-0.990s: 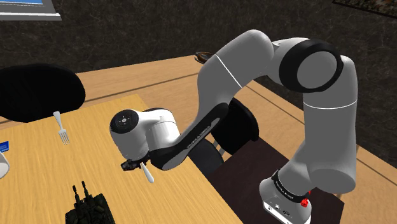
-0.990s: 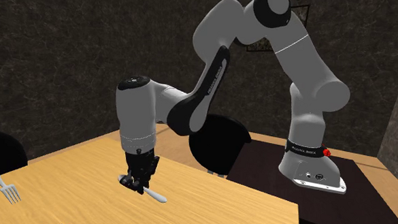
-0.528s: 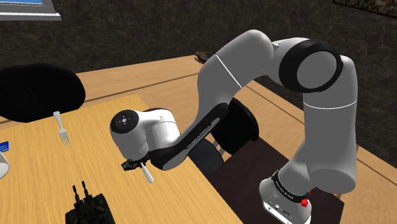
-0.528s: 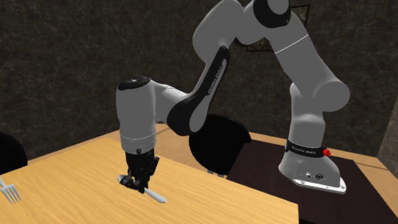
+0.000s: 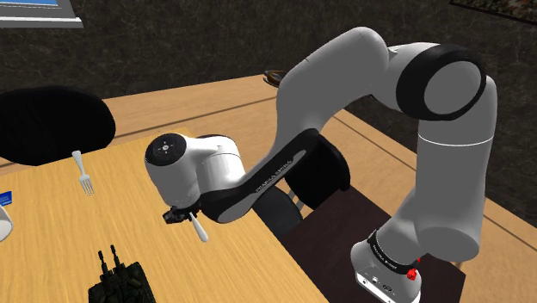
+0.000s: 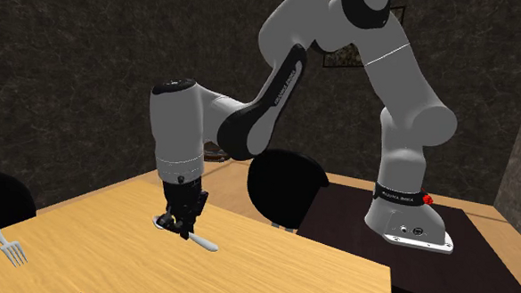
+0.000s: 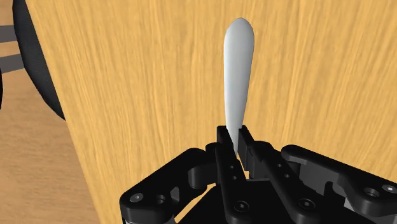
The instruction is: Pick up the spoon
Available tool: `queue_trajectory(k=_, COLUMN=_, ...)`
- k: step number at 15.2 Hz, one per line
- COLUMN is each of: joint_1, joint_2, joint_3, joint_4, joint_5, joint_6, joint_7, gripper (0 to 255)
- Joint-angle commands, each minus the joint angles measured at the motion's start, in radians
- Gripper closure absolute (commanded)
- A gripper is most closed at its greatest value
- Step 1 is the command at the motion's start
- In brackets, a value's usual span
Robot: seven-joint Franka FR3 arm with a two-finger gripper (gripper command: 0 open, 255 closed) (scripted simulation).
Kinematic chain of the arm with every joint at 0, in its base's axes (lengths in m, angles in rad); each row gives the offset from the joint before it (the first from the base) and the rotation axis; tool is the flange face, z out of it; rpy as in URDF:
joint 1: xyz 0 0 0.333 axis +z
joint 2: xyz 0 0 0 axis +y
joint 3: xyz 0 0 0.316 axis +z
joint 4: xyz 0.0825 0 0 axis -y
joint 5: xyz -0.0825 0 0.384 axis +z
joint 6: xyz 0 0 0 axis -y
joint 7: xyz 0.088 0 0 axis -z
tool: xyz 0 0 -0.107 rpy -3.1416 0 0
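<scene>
The fork [image 5: 83, 172] is lying well apart from the gripper [image 5: 179, 216], undisturbed on the wooden table [image 5: 52, 250], and a black tank-like model [image 5: 116, 274] is sitting nearer the gripper but still clear of it. The gripper is pointing straight down with its fingers [image 7: 222, 145] closed almost together, pinching the narrow neck of the pale spoon [image 7: 236, 70]. The handle is projecting outward past the fingertips, and the bowl end is just showing on the other side in the second exterior view. Compared with half a second ago, the hand is standing higher above the table in both exterior views. The spoon is travelling up with it and keeping the same position between the fingers, so the grasp is judged to be holding. The spoon now appears to be hanging just clear of the table directly under the gripper, though the gap cannot be confirmed. Further along, the arm's upper links are also rising, above the stand [image 5: 387, 277]. The lift is therefore judged to be under way, with more height needed.
</scene>
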Motion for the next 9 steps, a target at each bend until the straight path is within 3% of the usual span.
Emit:
queue_trajectory(k=1, joint_1=-0.008, joint_2=-0.020, joint_3=0.010, joint_4=-0.004, joint_5=0.016, joint_6=-0.013, joint_7=-0.012, gripper=255)
queue_trajectory(k=9, joint_1=-0.030, joint_2=-0.080, joint_3=0.041, joint_4=-0.002, joint_5=0.068, joint_6=-0.062, joint_7=-0.054, gripper=255)
